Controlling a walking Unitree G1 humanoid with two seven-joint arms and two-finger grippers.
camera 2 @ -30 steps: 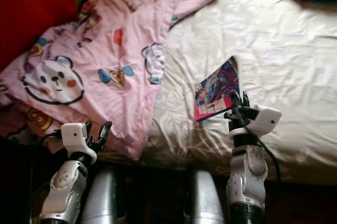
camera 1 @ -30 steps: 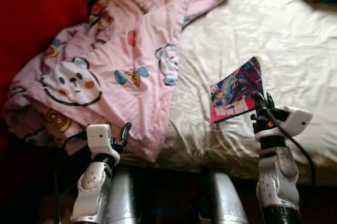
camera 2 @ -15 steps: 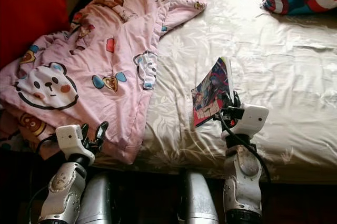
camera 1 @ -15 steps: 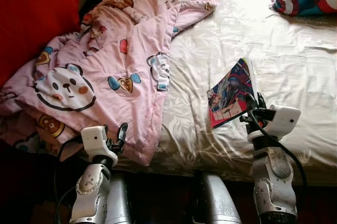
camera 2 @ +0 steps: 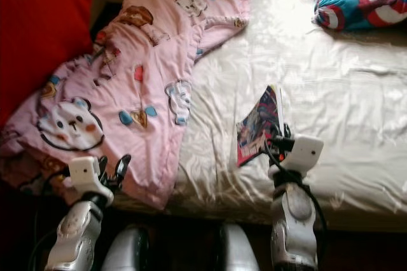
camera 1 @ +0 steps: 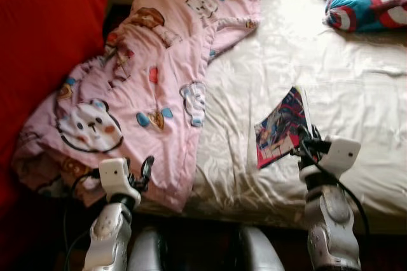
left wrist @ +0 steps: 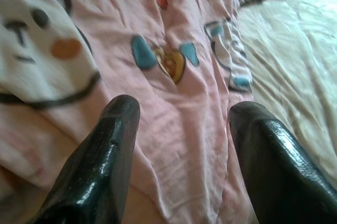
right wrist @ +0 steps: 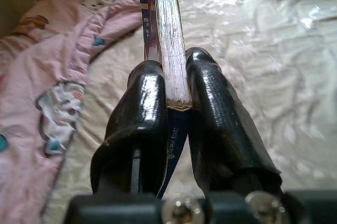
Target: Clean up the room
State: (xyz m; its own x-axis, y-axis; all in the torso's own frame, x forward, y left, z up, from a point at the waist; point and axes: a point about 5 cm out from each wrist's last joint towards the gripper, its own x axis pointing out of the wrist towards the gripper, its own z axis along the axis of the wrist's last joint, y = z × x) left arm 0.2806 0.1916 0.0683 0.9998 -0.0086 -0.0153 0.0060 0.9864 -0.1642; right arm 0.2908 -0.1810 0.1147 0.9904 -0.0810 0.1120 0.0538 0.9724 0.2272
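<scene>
While clamped by its lower edge in right gripper [camera 1: 304, 137], book [camera 1: 280, 128] stands lifted over sheet [camera 1: 356, 93] at lower right, held as 1 s ago; view pulled back from bed, probably carrying off; left gripper [camera 1: 145, 170] open, empty, over blanket [camera 1: 152, 80]

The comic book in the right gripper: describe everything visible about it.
The comic book is a thin paperback with a glossy cover in blue, red and pink artwork and pale page edges. The right gripper is shut on it, black fingers pressing both covers near one edge. It is held tilted, cover facing the robot's left, above the cream bedsheet, beside the pink cartoon blanket.
</scene>
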